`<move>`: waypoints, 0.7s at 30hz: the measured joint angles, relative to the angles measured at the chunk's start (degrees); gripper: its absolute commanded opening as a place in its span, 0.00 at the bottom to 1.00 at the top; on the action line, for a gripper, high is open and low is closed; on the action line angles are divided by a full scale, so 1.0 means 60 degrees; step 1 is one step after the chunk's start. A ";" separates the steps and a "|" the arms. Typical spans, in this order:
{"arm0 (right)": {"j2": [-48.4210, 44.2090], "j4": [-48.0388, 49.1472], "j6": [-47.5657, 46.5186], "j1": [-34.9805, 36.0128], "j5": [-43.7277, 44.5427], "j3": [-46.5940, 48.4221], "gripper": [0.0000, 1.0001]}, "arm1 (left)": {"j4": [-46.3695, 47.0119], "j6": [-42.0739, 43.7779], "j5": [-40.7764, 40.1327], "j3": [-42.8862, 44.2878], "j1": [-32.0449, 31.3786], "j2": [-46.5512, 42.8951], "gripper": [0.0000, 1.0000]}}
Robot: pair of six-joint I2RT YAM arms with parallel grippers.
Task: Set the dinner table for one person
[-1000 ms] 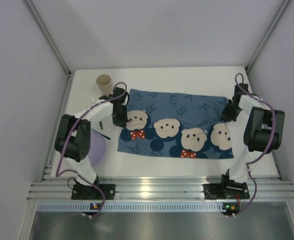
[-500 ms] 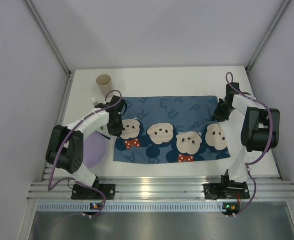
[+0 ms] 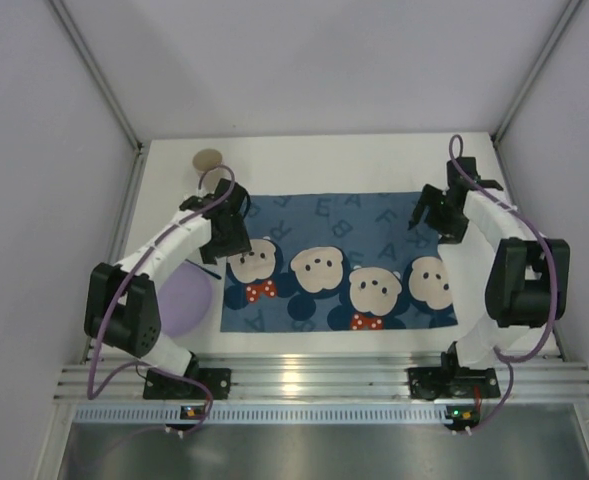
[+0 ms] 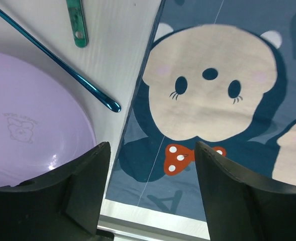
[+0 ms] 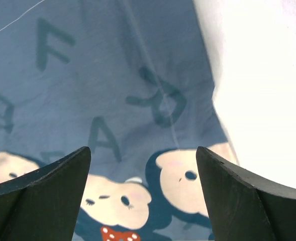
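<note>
Both spread and empty: left gripper [image 4: 152,148], right gripper [image 5: 142,150], over the placemat [image 3: 339,255] ends.
Mat lies flat on the white dinner table [image 3: 354,160], silver rail [image 3: 324,380] nearside. Cloth's thin, limp, faintly creased: a low pass could snag and bunch it. Glossy round purple plate [image 4: 32,125] and slim shiny teal stick [image 4: 52,57] sit just off its left edge; easy to knock, and that stick looks slippery to pinch.

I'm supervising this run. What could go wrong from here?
1. The cup stands just behind the left gripper; a backward swing might topple it.
2. The teal stick lies with its tip at the placemat's edge; descending there could flick it against the purple plate.
</note>
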 measured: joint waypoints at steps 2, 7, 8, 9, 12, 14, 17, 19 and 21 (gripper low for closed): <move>-0.0426 -0.0240 0.0004 0.0211 0.0044 0.0062 0.86 | -0.0153 0.0022 -0.0182 0.0302 0.0004 -0.0120 0.73; -0.1523 -0.0656 0.0000 0.0776 0.0102 0.0251 0.86 | -0.0168 0.0583 -0.0572 0.1049 0.0379 -0.0164 0.71; -0.1719 -0.0729 0.0000 0.0838 0.0098 0.0251 0.86 | -0.0109 0.0736 -0.0557 0.1093 0.0637 -0.0164 0.71; -0.1945 -0.0823 0.0000 0.0900 0.0098 0.0251 0.86 | -0.0018 0.0882 -0.0543 0.1107 0.0987 -0.0149 0.70; -0.2535 -0.1020 0.0004 0.1038 0.0091 0.0189 0.86 | 0.0353 0.1319 -0.0401 0.1104 0.2058 -0.0018 0.70; -0.2889 -0.1107 0.0004 0.1093 0.0080 0.0040 0.86 | 0.0714 0.1581 -0.0277 0.1104 0.2656 0.0157 0.69; -0.3289 -0.1348 0.0000 0.1111 0.0076 -0.0284 0.86 | 0.1246 0.1905 0.0047 0.1107 0.3136 0.0590 0.68; -0.3413 -0.1515 -0.0004 0.1111 0.0113 -0.0459 0.86 | 0.1650 0.2124 0.0353 0.1107 0.3337 0.1096 0.68; -0.3493 -0.1657 -0.0015 0.1115 0.0182 -0.0619 0.86 | 0.1971 0.2299 0.0605 0.1140 0.3399 0.1625 0.68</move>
